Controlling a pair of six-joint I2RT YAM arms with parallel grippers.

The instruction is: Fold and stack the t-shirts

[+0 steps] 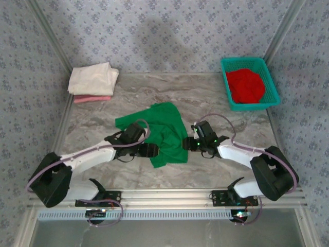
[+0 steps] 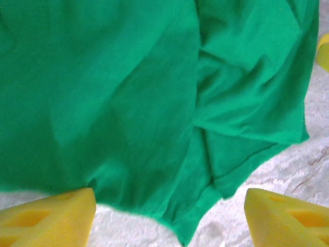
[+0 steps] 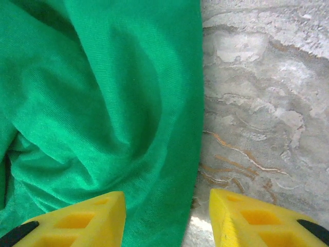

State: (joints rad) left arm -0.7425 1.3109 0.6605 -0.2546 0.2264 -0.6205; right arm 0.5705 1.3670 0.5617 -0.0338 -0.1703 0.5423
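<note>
Green t-shirt [image 1: 162, 136]: item in work. Location: middle of the bench [image 1: 231, 118], towards its near edge, between my two arms. Condition: rumpled, with a ridge of folds down its centre and one narrow tail pointing at me. It is not flat and not yet folded.

Left pincer [image 2: 167, 218]: jaws well apart, gripping nothing. It sits low over the shirt's near-left part, and the uneven edge of the cloth runs between the yellow fingers [image 2: 49, 216].

Right pincer [image 3: 167, 221]: jaws parted, holding nothing. It straddles the shirt's straight right-hand edge, one finger over cloth and the other over bare marble.

Other stock: cream-white t-shirt [image 1: 93, 78], folded, lying on the pink t-shirt [image 1: 92, 99] at the far left; I take this as my stack. Red t-shirt [image 1: 245, 85], bunched in the teal basket [image 1: 249, 63] at the far right.

Handling note, my judgement: this shirt needs to be flat before any fold. I would pinch single-layer edges only, one on each side, and draw them apart low over the bench so the central ridge pulls out. The right edge looks clean for a pinch. On the left the layers overlap, so I would look for a true hem, since a bite through two layers would lock the wrinkle in. The cloth is soft and will drag, so I would pull slowly and level.
</note>
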